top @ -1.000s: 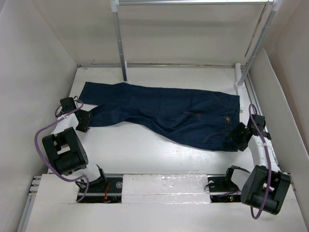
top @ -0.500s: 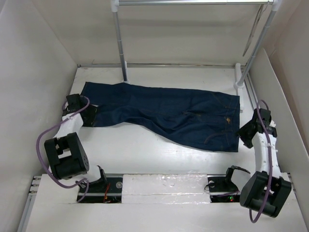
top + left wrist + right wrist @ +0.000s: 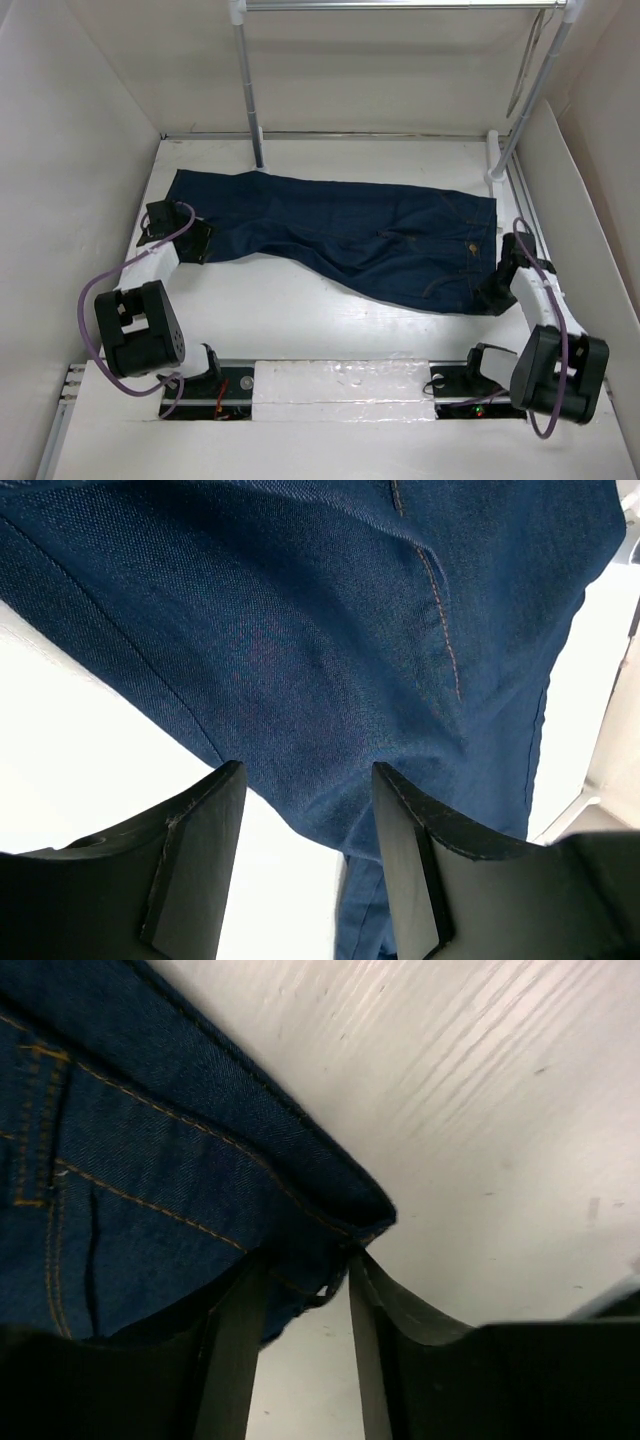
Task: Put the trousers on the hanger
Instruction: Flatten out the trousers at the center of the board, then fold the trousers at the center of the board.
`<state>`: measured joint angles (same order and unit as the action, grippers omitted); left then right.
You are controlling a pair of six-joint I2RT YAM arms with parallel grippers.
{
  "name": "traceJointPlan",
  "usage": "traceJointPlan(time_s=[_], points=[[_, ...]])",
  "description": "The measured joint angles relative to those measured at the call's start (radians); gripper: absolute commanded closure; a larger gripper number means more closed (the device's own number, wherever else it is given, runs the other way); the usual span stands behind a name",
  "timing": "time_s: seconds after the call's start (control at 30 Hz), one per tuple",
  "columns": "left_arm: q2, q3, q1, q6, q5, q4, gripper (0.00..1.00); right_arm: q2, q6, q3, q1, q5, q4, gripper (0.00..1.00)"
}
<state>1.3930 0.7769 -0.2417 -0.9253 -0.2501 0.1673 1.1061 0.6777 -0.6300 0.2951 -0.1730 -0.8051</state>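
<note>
Free: bare table (image 3: 290,315) in front
The trousers (image 3: 340,235) span the middle; rack poles (image 3: 249,90) behind, side walls (image 3: 70,150) close.

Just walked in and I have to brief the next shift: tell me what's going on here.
Two robot arms are working on the trousers, which lie spread flat on the table. The left gripper is open over a leg end, and the right gripper is closing on the waistband's near corner. Nothing is lifted. The hanger hangs from the rail at back right, untouched.
</note>
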Motion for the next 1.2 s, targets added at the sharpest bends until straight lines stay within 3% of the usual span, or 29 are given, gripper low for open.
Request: traceJointPlan(time_s=[0.07,0.1,0.2,0.4,0.63,0.7,0.73,0.83,1.03,1.2], points=[[0.0,0.0,0.0,0.005,0.0,0.0,0.52,0.054,0.027,0.026,-0.03,0.013,0.043,0.73],[0.0,0.0,0.0,0.008,0.0,0.001,0.52,0.069,0.037,0.037,-0.042,0.014,0.063,0.85],[-0.001,0.0,0.0,0.021,0.014,0.011,0.52,0.064,0.052,0.04,-0.059,0.009,0.113,1.0],[-0.042,0.023,-0.009,0.079,0.1,0.097,0.52,0.06,-0.062,-0.024,-0.061,-0.042,0.142,1.0],[-0.048,0.119,-0.118,0.178,0.316,0.254,0.56,0.048,-0.277,-0.208,-0.056,-0.072,0.201,1.0],[-0.048,0.119,-0.171,0.192,0.364,0.299,0.64,0.029,-0.32,-0.209,-0.043,-0.052,0.219,1.0],[-0.048,0.119,-0.191,0.197,0.383,0.318,0.76,0.024,-0.332,-0.209,-0.037,-0.045,0.222,1.0],[-0.048,0.115,-0.246,0.215,0.392,0.359,0.77,0.015,-0.376,-0.209,-0.012,0.006,0.232,1.0],[-0.033,0.032,-0.374,0.262,0.293,0.35,0.62,-0.01,-0.402,-0.184,-0.008,0.096,0.262,1.0],[0.085,0.064,-0.365,0.279,0.211,0.309,0.59,-0.019,-0.414,-0.157,-0.008,0.127,0.277,1.0]])
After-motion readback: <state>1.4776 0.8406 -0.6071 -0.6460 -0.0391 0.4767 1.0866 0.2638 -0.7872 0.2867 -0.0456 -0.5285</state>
